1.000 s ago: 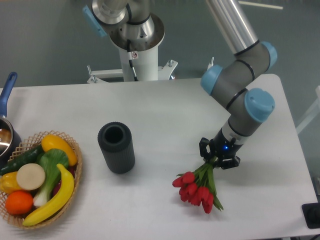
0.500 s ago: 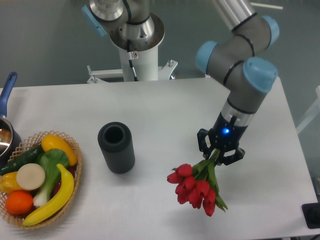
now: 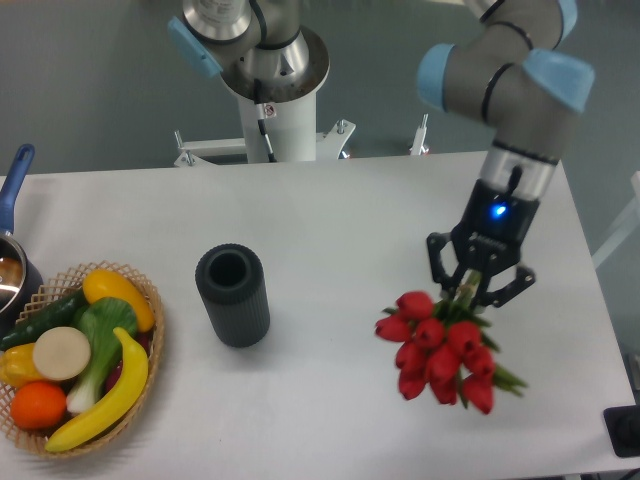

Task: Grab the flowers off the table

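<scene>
The flowers (image 3: 438, 349), a bunch of red tulip buds with green stems, hang in the air above the white table (image 3: 330, 220) at the right. My gripper (image 3: 474, 291) is shut on their stems and holds them with the buds pointing down and toward the camera. Most of the stems are hidden behind the buds and the fingers.
A dark grey ribbed cylinder (image 3: 233, 295) stands upright left of centre. A wicker basket (image 3: 150, 330) of produce sits at the front left edge, with a pot's blue handle (image 3: 12, 185) behind it. The robot's base (image 3: 272, 90) stands behind the table. A black object (image 3: 624, 430) is at the right front corner.
The gripper has risen and moved right with the flowers. The bunch has left the table and now hangs higher, looking larger in view.
</scene>
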Motion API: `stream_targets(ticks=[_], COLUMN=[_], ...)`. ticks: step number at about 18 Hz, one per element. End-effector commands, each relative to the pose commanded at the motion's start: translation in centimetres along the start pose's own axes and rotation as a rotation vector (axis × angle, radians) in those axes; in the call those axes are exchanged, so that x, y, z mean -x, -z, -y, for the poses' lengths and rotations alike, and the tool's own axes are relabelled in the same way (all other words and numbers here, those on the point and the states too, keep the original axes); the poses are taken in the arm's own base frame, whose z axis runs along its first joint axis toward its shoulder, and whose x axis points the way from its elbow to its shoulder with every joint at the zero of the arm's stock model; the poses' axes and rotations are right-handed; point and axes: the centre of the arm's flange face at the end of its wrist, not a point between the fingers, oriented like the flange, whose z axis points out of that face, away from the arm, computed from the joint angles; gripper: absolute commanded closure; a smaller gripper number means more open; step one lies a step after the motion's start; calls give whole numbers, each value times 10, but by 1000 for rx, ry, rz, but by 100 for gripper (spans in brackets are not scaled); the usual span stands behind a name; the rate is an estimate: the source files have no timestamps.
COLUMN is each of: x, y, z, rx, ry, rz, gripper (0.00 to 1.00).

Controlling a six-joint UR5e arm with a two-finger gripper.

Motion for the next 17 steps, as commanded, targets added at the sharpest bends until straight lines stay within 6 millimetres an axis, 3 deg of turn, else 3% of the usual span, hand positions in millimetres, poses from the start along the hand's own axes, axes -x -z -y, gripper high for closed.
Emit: stream_targets(ticks=[6,17], x=[8,11], y=[22,27], z=[7,5], rx=[-124,-127], ry=[6,10], rz=[-22,-14], gripper=[72,72])
